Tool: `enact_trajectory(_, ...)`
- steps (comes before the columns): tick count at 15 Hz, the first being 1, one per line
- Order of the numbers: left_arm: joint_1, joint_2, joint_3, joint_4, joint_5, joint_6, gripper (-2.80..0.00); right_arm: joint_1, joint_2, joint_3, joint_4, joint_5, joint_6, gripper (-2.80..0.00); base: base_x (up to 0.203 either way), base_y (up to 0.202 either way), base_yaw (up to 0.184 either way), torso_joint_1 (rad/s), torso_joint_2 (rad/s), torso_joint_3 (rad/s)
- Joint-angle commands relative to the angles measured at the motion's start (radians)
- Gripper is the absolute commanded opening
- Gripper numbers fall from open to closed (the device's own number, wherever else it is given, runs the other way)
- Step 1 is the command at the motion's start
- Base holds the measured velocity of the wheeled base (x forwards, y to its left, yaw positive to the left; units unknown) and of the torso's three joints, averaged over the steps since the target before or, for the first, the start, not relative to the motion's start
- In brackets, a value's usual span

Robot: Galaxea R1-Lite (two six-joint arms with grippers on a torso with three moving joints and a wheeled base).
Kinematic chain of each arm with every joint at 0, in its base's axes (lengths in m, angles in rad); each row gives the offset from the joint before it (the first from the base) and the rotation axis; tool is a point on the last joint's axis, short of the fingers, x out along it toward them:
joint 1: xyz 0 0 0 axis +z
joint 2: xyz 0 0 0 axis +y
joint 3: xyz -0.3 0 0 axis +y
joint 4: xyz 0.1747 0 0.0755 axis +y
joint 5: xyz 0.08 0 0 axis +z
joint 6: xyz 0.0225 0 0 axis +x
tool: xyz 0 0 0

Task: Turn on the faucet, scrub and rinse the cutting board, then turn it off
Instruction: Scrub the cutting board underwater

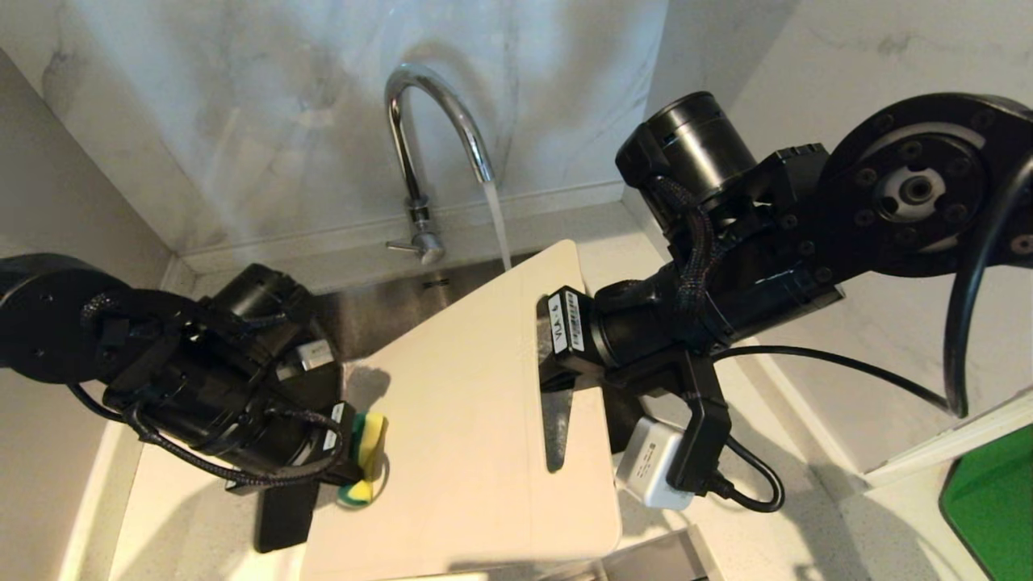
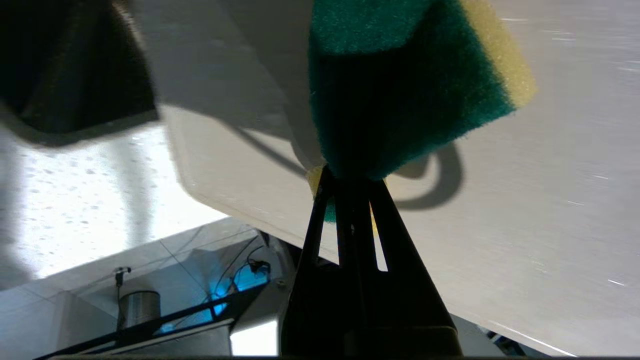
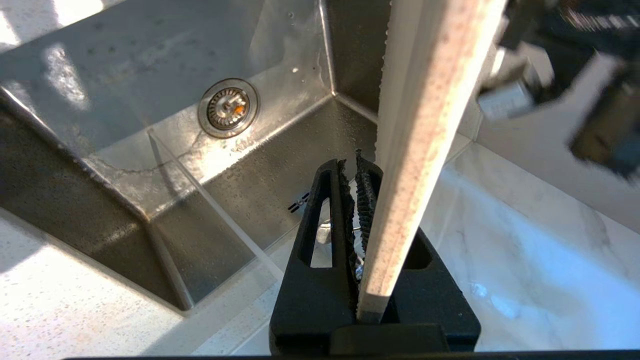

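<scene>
The chrome faucet [image 1: 403, 129] stands behind the sink, and water [image 1: 499, 230] runs from its spout into the sink behind the cutting board [image 1: 468, 420]. The cream board is held tilted over the sink. My right gripper [image 1: 557, 375] is shut on it at the handle slot; in the right wrist view the board [image 3: 425, 125] stands edge-on in the right gripper [image 3: 352, 170]. My left gripper [image 1: 355, 464] is shut on a yellow and green sponge [image 1: 371, 436] at the board's left edge. In the left wrist view the sponge [image 2: 400, 90] sticks out past the left gripper [image 2: 350, 175], close over the board [image 2: 500, 225].
The steel sink [image 3: 125, 65] with its drain [image 3: 228, 107] lies under the board. The faucet's small lever [image 1: 401, 246] points left at its base. A marble wall backs the sink, with pale countertop [image 1: 807, 452] on both sides. A bright green flat object [image 1: 993, 500] lies at the far right.
</scene>
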Motion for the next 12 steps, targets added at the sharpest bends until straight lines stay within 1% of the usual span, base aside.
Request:
enact_trajectory(1,0.068,0.002,0.115,-0.064,-0.014,0.033,-2.8,0.001,0.001,0.0,0.003,0.003,-0.015,-2.8,0.0,0.0,0.0,0.0,0.0,0.0)
enact_trajectory(2,0.112,0.01,0.157,-0.113,-0.02,0.059,-2.8,0.0,0.001,0.002,0.003,0.003,-0.015,-2.8,0.0,0.0,0.0,0.0,0.0,0.0)
enact_trajectory(4,0.187,0.029,0.209,-0.166,-0.032,0.097,-2.8,0.0,0.001,0.002,0.003,0.003,-0.015,-2.8,0.0,0.0,0.0,0.0,0.0,0.0)
enact_trajectory(6,0.251,0.033,0.246,-0.175,-0.046,0.15,-2.8,0.0,0.0,0.0,0.003,0.003,-0.015,-2.8,0.0,0.0,0.0,0.0,0.0,0.0)
enact_trajectory(8,0.298,0.015,0.261,-0.177,-0.05,0.18,-2.8,0.0,-0.001,0.0,0.003,0.003,-0.015,-2.8,0.0,0.0,0.0,0.0,0.0,0.0)
enact_trajectory(9,0.313,-0.001,0.254,-0.178,-0.051,0.184,-2.8,0.0,-0.002,0.001,0.003,0.003,-0.015,-2.8,0.0,0.0,0.0,0.0,0.0,0.0)
enact_trajectory(10,0.336,-0.02,0.22,-0.178,-0.05,0.198,-2.8,0.0,-0.007,0.002,0.003,0.003,-0.015,-2.8,0.0,0.0,0.0,0.0,0.0,0.0)
enact_trajectory(12,0.382,-0.071,0.101,-0.146,-0.051,0.218,-2.8,0.0,-0.012,0.002,0.004,0.003,-0.015,-2.8,0.0,0.0,0.0,0.0,0.0,0.0)
